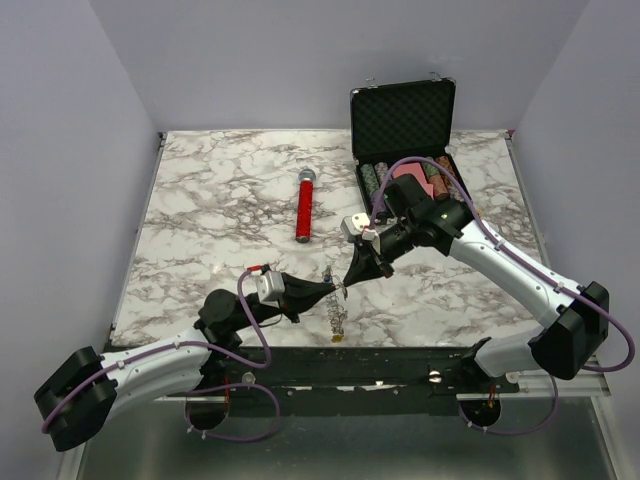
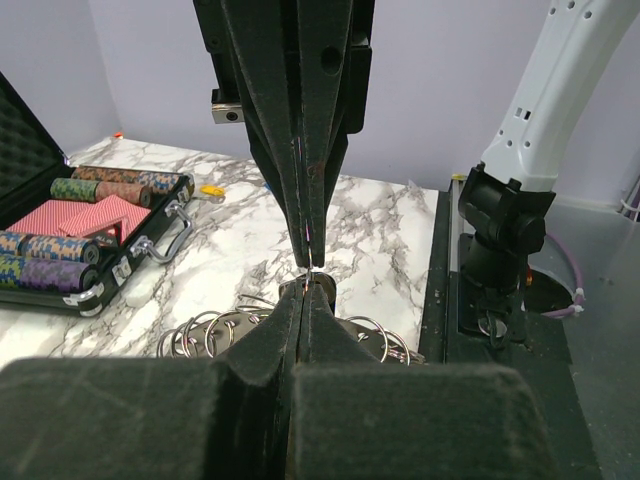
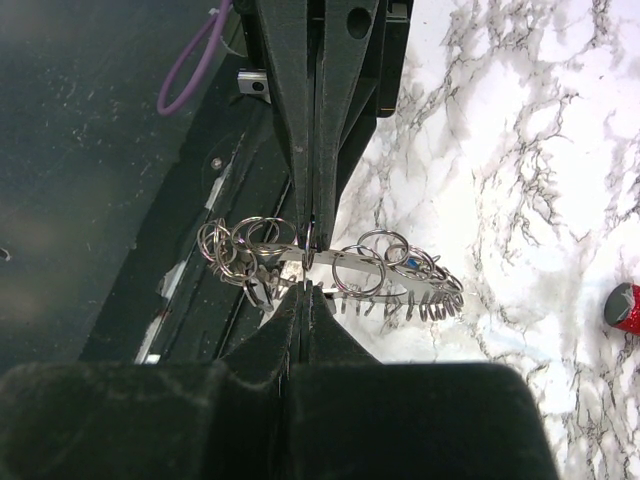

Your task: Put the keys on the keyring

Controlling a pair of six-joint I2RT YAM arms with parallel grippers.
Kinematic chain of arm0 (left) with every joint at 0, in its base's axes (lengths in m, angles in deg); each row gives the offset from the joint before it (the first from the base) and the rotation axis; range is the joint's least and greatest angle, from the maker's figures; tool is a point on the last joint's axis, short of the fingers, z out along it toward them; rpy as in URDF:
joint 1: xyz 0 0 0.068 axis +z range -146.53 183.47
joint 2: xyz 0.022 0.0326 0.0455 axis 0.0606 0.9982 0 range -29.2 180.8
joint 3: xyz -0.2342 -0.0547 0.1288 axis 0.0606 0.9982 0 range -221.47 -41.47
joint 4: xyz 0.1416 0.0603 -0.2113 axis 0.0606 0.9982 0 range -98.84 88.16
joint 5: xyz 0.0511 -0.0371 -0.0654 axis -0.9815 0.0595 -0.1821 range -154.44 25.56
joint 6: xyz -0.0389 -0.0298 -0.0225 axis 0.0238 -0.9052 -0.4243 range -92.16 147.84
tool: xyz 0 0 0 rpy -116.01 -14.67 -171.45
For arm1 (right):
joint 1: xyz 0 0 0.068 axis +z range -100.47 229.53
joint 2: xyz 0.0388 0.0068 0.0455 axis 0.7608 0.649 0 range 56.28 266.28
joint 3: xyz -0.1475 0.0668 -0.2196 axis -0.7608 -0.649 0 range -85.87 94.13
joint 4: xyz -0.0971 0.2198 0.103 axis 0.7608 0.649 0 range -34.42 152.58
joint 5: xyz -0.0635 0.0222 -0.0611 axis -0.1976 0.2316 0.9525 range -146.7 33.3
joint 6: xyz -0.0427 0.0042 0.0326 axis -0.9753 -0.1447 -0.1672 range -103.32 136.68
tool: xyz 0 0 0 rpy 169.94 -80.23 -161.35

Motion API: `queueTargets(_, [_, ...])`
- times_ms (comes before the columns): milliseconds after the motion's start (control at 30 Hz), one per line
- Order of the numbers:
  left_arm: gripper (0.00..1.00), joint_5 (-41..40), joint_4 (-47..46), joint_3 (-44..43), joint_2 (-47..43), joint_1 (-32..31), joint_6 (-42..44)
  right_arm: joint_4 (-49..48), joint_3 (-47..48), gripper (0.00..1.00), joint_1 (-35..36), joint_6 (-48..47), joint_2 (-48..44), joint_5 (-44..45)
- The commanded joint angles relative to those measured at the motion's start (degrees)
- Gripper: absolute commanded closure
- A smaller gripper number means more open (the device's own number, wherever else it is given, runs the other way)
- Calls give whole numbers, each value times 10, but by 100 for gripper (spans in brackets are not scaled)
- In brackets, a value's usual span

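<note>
You are working the threading step right now: both arms are meeting nose to nose over the near edge of the tabletop, and the keyring is being held up in the air at their tips, close to that edge. Your left fingers are pressed fully together and appear to be pinching a loop of the keyring. Your right fingers are pressed together too, touching the same tangle from the opposite side, though you cannot tell from here whether they are gripping a key or only the ring wire. The keys are hard to separate from the cluster of small split rings; only a speck of blue is showing, likely the blue-headed one, lying against the keyring. Judging by that, nothing is clearly threaded yet. The next move is calling for one side to be holding the ring steady while the other is prising a gap and sliding a key's hole onto the wire, and with metal this thin a slip is looking likely.

You are not getting any readable writing: the yellow tag on the ring is too small, and the poker-chip case and the red microphone are showing no legible brand
</note>
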Motion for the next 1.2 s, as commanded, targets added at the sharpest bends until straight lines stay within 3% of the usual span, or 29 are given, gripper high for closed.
queueTargets(0, [100, -6, -40, -7, 0, 2, -9, -16, -6, 100, 5, 12, 5, -20])
queueTargets(633, [100, -4, -63, -9, 14, 2, -24, -41, -16, 100, 5, 40, -2, -22])
queueTargets(1167, [100, -10, -21, -20, 9, 1, -29, -56, -13, 100, 4, 64, 0, -29])
